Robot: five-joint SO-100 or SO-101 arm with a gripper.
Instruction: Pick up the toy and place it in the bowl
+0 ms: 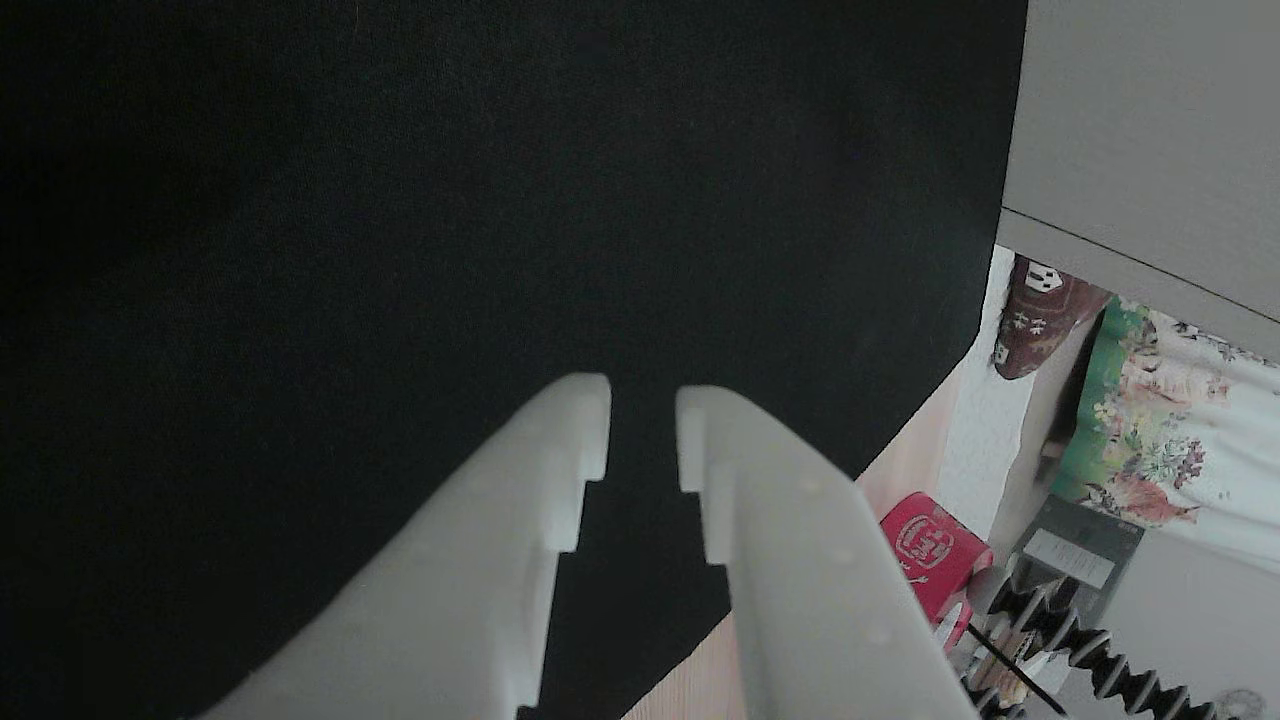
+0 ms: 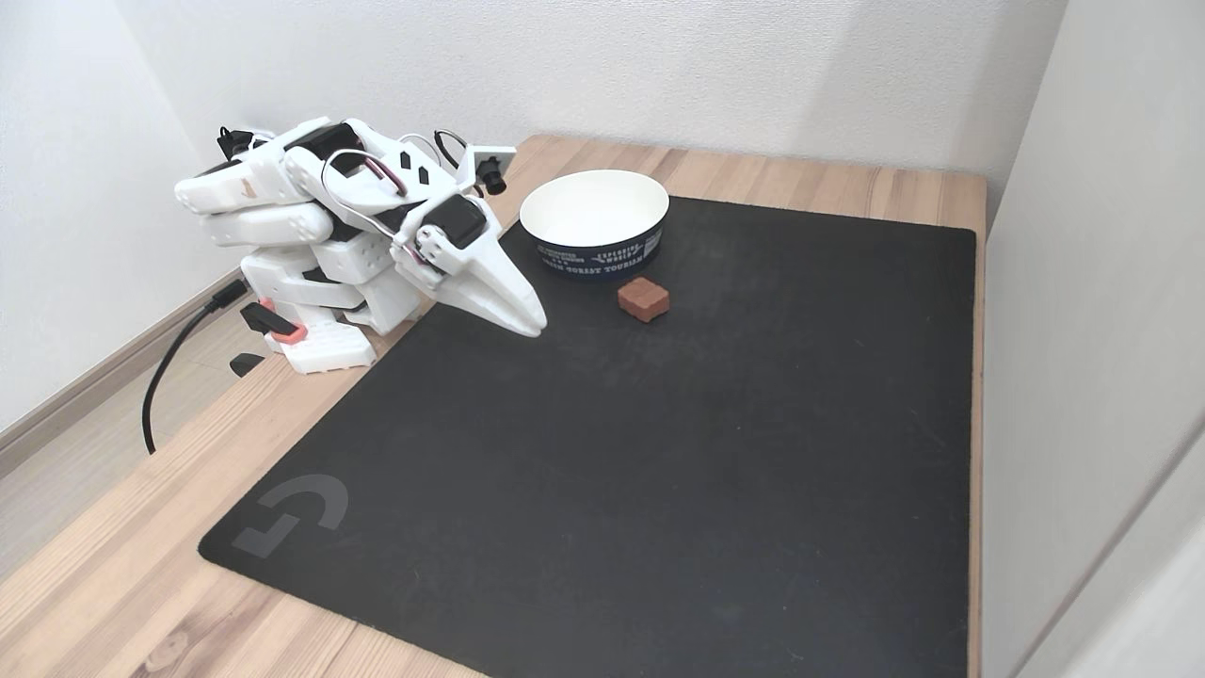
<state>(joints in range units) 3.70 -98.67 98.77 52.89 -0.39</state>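
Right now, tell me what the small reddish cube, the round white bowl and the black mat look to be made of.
Small reddish cube: probably soft foam or rubber; rounded edges, dull mottled faces.
Round white bowl: likely paper or thin plastic; matte inside, printed dark band outside.
Black mat: seemingly cloth-topped; flat, non-glossy, grey logo at corner.

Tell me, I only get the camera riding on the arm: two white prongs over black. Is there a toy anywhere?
Observer: Yes, a small dull-red cube lies on the black mat in the fixed view.
Operator: And a bowl?
Observer: A white bowl with a dark band stands just behind the cube, apart from it.
Operator: Where is the claw?
Observer: The gripper is low over the mat, left of the cube, holding nothing.
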